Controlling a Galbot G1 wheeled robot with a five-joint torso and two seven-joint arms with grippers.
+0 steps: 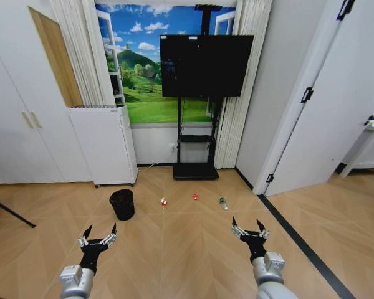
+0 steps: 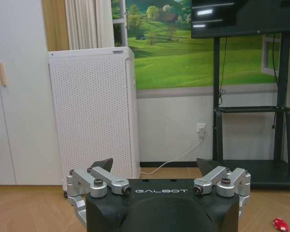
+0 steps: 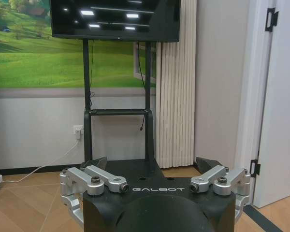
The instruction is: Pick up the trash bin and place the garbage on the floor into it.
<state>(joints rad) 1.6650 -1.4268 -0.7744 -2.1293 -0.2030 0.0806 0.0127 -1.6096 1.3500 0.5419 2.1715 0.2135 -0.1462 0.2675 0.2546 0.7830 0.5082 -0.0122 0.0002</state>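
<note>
both end effectors, left [image 1: 100, 235] and right [image 1: 249, 227], hover open and empty; trash bin [image 1: 122, 204] at eleven o'clock, garbage [image 1: 164, 202] too small to identify.

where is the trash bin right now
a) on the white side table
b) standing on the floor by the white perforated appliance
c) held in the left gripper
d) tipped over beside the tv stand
b: the trash bin stands upright on the floor just in front of the white perforated appliance, while the left gripper hangs open and empty short of it.
</note>
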